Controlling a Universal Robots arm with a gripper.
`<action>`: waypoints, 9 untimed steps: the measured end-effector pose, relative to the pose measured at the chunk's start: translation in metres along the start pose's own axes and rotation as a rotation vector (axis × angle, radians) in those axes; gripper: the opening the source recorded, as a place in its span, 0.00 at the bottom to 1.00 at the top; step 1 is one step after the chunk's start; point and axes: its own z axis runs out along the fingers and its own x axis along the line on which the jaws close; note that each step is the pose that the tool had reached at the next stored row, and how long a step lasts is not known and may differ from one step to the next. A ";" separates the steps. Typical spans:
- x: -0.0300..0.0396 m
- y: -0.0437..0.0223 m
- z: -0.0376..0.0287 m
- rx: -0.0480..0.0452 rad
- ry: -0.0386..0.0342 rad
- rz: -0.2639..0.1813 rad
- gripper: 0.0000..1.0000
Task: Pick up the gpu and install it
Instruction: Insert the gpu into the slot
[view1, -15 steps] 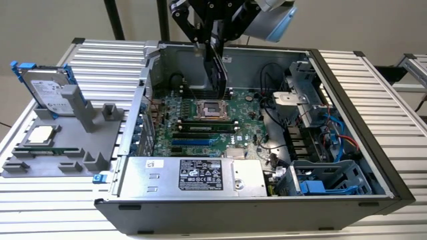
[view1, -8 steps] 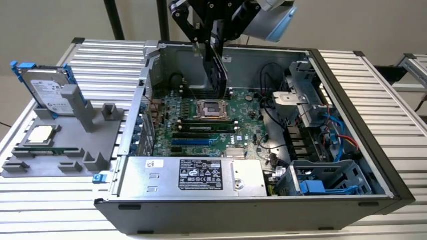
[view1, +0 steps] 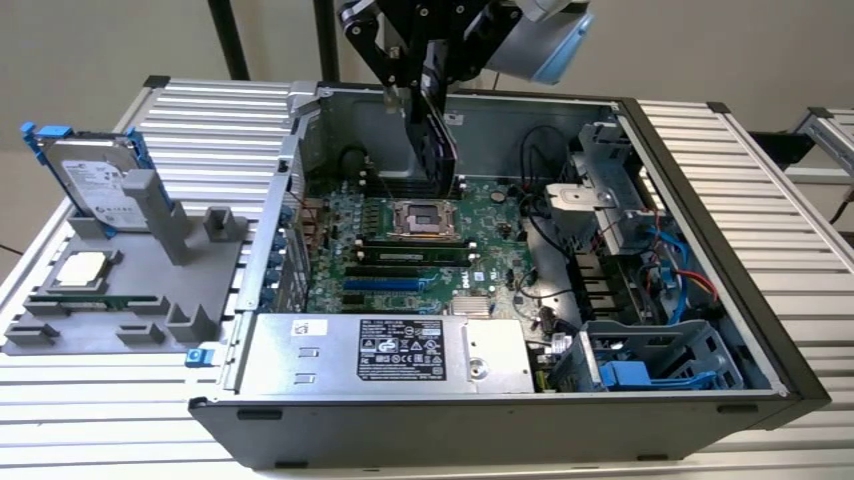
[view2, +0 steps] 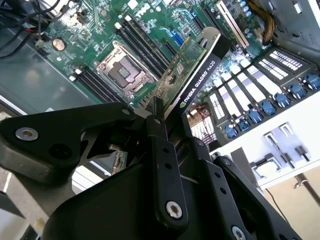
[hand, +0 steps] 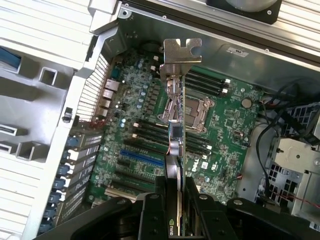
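Black claw (hand: 176, 199) clamped on flat green gpu card w/ black cooler (hand: 176, 132), over large green motherboard (hand: 140, 135). Risk: any tilt in grip, so card seats badly or scrapes board parts.

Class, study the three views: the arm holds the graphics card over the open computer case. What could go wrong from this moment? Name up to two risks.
1. The gripper holds the gpu by one end, above the CPU socket; a slip might drop it onto the motherboard.
2. The silver bracket is at the far end; if misaligned, it may strike the case wall.
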 end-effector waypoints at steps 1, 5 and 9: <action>0.0000 0.0000 0.0000 0.0000 0.0002 -0.003 0.00; 0.0000 0.0000 0.0000 -0.0005 0.0012 -0.014 0.00; 0.0000 0.0000 0.0000 -0.0009 0.0021 -0.025 0.00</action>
